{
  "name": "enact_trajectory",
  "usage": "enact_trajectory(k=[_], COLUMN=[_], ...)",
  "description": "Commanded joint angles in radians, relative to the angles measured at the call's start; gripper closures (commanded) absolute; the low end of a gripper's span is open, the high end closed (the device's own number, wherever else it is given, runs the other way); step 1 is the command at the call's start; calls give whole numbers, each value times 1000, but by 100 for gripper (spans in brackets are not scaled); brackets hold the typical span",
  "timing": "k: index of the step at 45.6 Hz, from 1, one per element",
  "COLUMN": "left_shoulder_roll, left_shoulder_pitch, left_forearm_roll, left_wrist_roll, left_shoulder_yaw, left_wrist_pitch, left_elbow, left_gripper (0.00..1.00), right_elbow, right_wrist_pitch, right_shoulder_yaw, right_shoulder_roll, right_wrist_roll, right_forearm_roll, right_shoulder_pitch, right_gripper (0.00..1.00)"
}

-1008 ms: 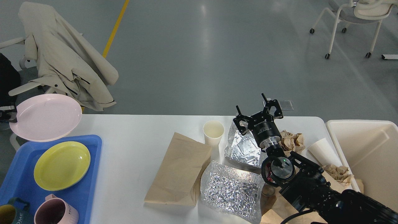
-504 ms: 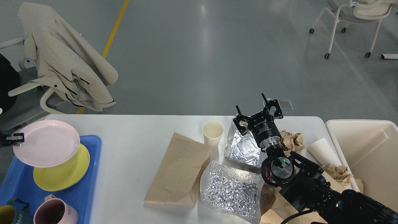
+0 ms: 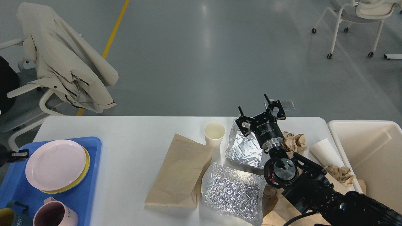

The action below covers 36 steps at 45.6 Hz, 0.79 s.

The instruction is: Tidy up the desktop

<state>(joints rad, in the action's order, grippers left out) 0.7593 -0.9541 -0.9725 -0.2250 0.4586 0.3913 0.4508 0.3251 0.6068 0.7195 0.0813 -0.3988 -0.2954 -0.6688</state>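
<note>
The white desktop [image 3: 135,135] holds a blue tray [image 3: 94,175] at the left. On the tray a pink plate [image 3: 55,164] lies on a yellow plate [image 3: 82,174]. My left gripper [image 3: 18,154] shows only as a small dark tip at the pink plate's left rim; its fingers cannot be told apart. My right gripper [image 3: 253,104] is open, held over the far edge of a foil tray [image 3: 246,147], with nothing between its fingers.
A paper cup [image 3: 214,133], a brown paper bag [image 3: 180,171], crumpled foil [image 3: 232,191], crumpled brown paper [image 3: 293,141] and a tipped white cup [image 3: 323,150] lie mid-table. A cream bin [image 3: 370,157] stands at the right. A pink mug [image 3: 55,215] sits on the tray.
The pink plate came down and to the right from above the table's left edge and now rests on the yellow plate. The right arm has not moved.
</note>
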Motion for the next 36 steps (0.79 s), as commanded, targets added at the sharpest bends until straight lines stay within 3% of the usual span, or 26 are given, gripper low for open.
enact_trajectory(k=[1,11,15,20,25,31,36], left_shoulder_roll=[0,8,23,57,80,69,20], left_shoulder_pitch=[-3,-78,-176,-365,-483,-482,-387], left_forearm_roll=[1,52,106,243,455,714,912], left_wrist_roll=[-1,-25,-39,-28,-27,-28,-28], left_shoulder_yaw=[-3,-40,-63,-133,-244,-398,-564], left_wrist_pitch=[4,66,148,297,389,428,429], left_elbow=[0,9,9,0,-4,-8,-6], left_gripper=[56,31,24,18,12,11,7], right_elbow=[0,0,0,0,0,0,-1], right_wrist_pitch=[1,1,-1,1,1,1,1], right_shoulder_yaw=[0,0,0,0,0,1,0], right_shoulder_roll=[0,0,0,0,0,0,0], right_wrist_roll=[0,0,0,0,0,0,0], right_forearm_roll=[1,1,-1,-1,-1,-1,1], right_shoulder_pitch=[0,0,0,0,0,0,0], right_gripper=[0,0,0,0,0,0,0])
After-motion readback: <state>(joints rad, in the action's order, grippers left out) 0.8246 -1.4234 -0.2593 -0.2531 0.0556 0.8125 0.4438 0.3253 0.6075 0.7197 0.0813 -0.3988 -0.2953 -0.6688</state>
